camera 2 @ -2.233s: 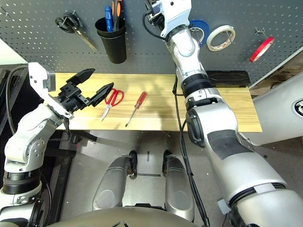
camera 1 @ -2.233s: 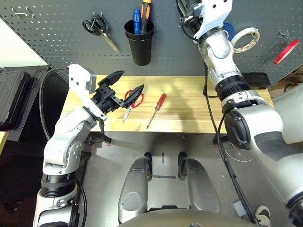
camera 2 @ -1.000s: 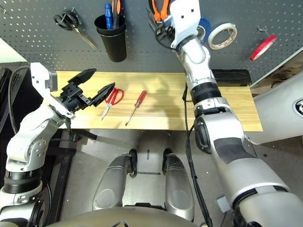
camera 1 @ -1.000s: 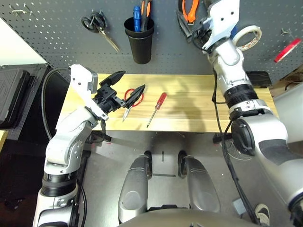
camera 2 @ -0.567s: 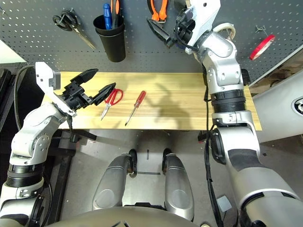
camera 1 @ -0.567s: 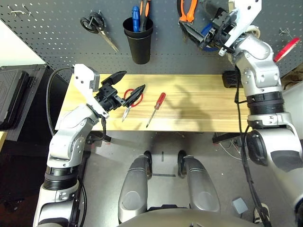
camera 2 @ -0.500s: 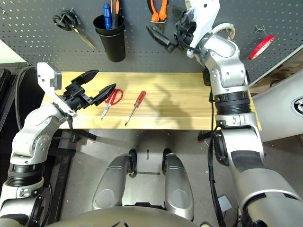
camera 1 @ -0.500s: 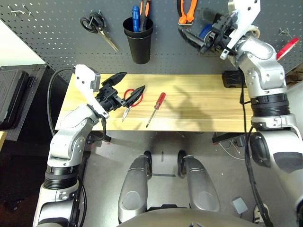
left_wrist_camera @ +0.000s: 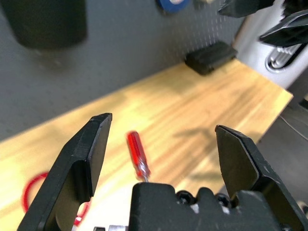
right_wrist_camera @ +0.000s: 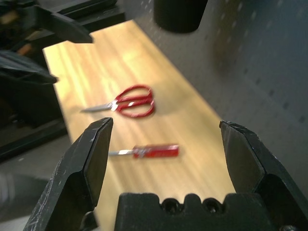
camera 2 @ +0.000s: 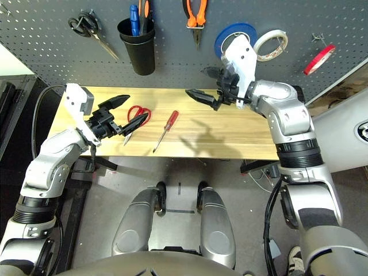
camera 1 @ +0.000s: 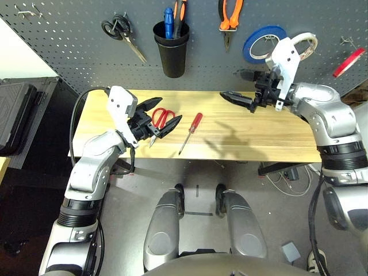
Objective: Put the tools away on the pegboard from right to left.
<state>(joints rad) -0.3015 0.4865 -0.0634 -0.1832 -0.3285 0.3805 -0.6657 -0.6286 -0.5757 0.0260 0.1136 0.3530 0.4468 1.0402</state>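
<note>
Jaws of both the left gripper (camera 1: 165,118) and the right gripper (right_wrist_camera: 166,130) stand wide and empty; the screwdriver (camera 1: 191,133) is best gripped squarely around its handle.

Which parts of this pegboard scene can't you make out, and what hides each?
- Pliers' handle ends: cut off by the left eye view's top edge.
- White tape roll: partly behind the right arm's white bracket, left eye view.
- Black cup's inside bottom: hidden by its own wall, both eye views.
</note>
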